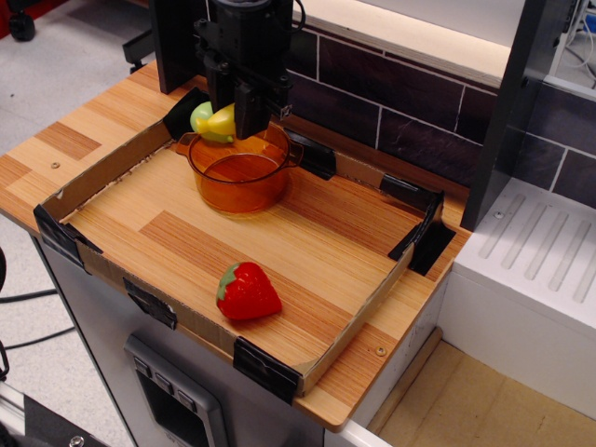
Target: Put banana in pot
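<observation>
- Only one view here, looking down at a wooden counter with a shallow cardboard tray (pixel 377 296) taped at its corners with black tape.
- The translucent orange plastic round pot (pixel 240 172) sits in the tray's far-left part, upright, with a small side handle showing on its right.
- The black robot gripper (pixel 244 123) hangs directly over the pot's far rim, its fingers pointing down.
- The small smooth yellow plastic banana (pixel 220 124) is clamped between those fingers, held above the pot's far-left edge and sticking out to the left; it is not down inside the pot.
- A round yellow-green toy fruit (pixel 199 116) peeks out just beyond the banana, behind the pot's far-left rim; whether the two touch, I cannot tell.
- A red plastic strawberry with a green top (pixel 246 291) lies well apart from the pot, towards the tray's near wall.
- Dark brick-pattern tiles (pixel 372 98) run along behind the pot and tray.
</observation>
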